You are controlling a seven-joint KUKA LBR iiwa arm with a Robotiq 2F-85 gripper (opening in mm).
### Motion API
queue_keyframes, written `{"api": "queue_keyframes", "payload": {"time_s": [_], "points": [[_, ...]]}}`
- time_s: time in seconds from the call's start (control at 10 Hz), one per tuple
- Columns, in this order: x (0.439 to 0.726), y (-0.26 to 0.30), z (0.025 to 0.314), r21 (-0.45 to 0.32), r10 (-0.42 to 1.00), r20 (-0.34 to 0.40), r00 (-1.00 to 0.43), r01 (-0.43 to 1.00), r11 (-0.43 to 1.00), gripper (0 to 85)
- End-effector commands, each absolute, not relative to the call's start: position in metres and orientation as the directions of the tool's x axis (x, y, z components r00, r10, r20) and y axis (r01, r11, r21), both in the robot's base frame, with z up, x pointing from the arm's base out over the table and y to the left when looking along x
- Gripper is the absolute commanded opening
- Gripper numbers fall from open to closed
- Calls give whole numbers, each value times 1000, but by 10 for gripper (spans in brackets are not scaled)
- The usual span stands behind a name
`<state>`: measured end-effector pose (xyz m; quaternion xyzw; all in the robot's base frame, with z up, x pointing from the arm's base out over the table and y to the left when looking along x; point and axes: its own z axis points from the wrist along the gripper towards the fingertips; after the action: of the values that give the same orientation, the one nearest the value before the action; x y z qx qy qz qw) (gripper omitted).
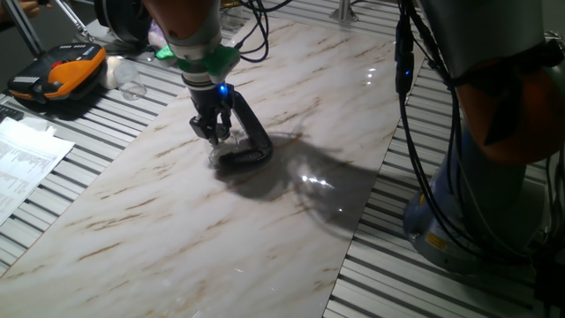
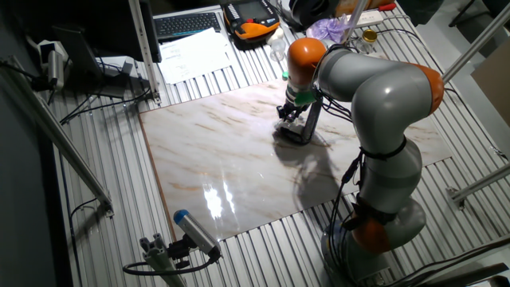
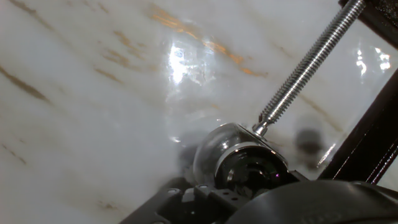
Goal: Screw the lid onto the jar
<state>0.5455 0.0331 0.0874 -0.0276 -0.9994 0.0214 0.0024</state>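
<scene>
The gripper [image 1: 212, 132] hung low over the marble bench [image 1: 177, 221], its fingers [image 1: 214, 129] down at the jar [image 3: 214, 146], which sat held in the black C-clamp [image 1: 252, 146] with the clamp's screw [image 3: 305, 65] touching its side. The lid could not be made out. Whether the fingers gripped anything could not be told, their tips being hidden in every view.

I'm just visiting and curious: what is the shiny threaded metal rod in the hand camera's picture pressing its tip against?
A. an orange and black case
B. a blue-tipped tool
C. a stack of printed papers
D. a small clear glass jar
D: in the hand view the threaded screw of the black C-clamp ends right at the rounded wall of the small clear glass jar.
</scene>
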Motion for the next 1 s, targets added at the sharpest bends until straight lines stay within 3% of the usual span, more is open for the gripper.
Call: {"api": "queue_keyframes", "payload": {"time_s": [0.0,0.9], "points": [[545,33,88,-46,96,3,-995,96,994,340],[545,35,87,-52,299,-13,-954,299,953,340]]}}
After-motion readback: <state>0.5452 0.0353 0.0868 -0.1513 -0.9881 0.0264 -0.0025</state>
